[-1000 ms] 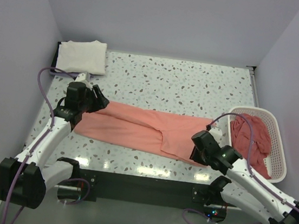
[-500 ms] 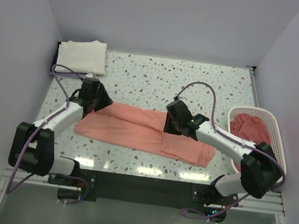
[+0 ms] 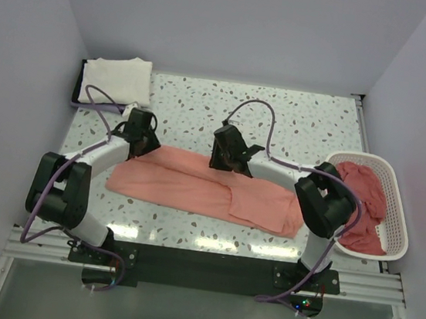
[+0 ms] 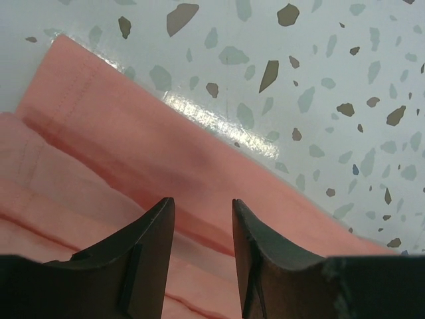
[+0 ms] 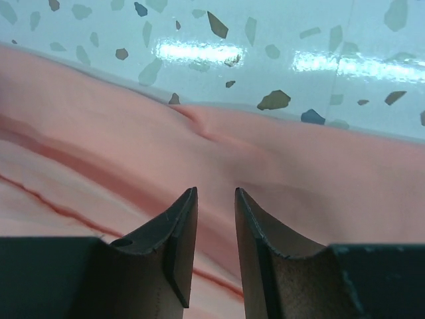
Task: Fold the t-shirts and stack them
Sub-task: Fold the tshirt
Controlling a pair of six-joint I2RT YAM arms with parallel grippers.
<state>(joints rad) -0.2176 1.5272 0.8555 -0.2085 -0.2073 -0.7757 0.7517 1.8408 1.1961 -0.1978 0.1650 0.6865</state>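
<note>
A salmon-pink t-shirt (image 3: 194,184) lies on the speckled table as a long strip folded lengthwise, running left to right. My left gripper (image 3: 146,143) stands at the strip's far left corner. In the left wrist view its jaws (image 4: 202,203) are open just above the pink cloth (image 4: 133,146), close to its hemmed edge. My right gripper (image 3: 226,163) is at the middle of the strip's far edge. Its jaws (image 5: 216,191) are open a narrow gap over the cloth (image 5: 299,166). A cream-white t-shirt (image 3: 116,79) lies folded at the back left.
A white lattice basket (image 3: 394,221) stands at the right edge with a darker pink-red t-shirt (image 3: 360,195) bundled inside. Purple cables loop above both arms. Grey walls close in the left, back and right sides. The table's black front rail (image 3: 200,263) runs by the arm bases.
My right arm has swung from the shirt's near right end to the middle of its far edge. The left gripper has moved slightly back and right, and its jaws have narrowed.
</note>
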